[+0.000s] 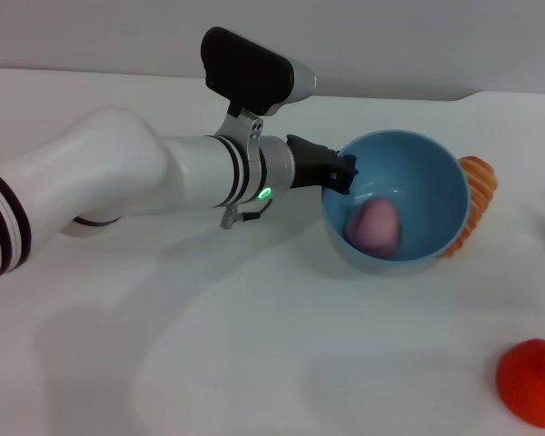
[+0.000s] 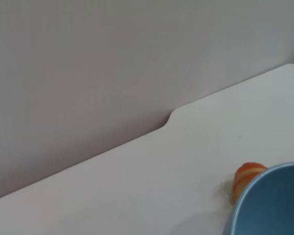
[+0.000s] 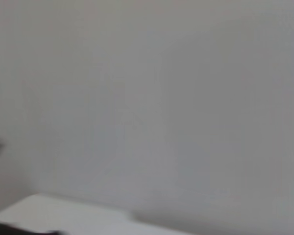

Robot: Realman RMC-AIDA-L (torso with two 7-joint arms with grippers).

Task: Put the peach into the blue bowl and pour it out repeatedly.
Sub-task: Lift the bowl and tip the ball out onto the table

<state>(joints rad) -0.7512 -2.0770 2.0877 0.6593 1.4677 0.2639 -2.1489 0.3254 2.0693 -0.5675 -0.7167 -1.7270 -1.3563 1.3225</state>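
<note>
The left gripper (image 1: 339, 173) reaches in from the left edge of the tabletop (image 1: 254, 345), its dark fingers clamped on the near-left rim of the blue bowl (image 1: 436, 173). The bowl sits tilted, its mouth leaning toward the front edge, well over to the right half of the tabletop. Inside it, the peach (image 1: 375, 226) rests low against the inner wall. Tucked just behind the bowl's right side, touching it, is an orange ridged piece (image 1: 480, 182); the left wrist view catches that same piece (image 2: 245, 176) peeking past the bowl's rim (image 2: 264, 196). A red-orange bumpy fruit (image 1: 531, 381) sits near the front right corner. The right gripper is out of sight.
</note>
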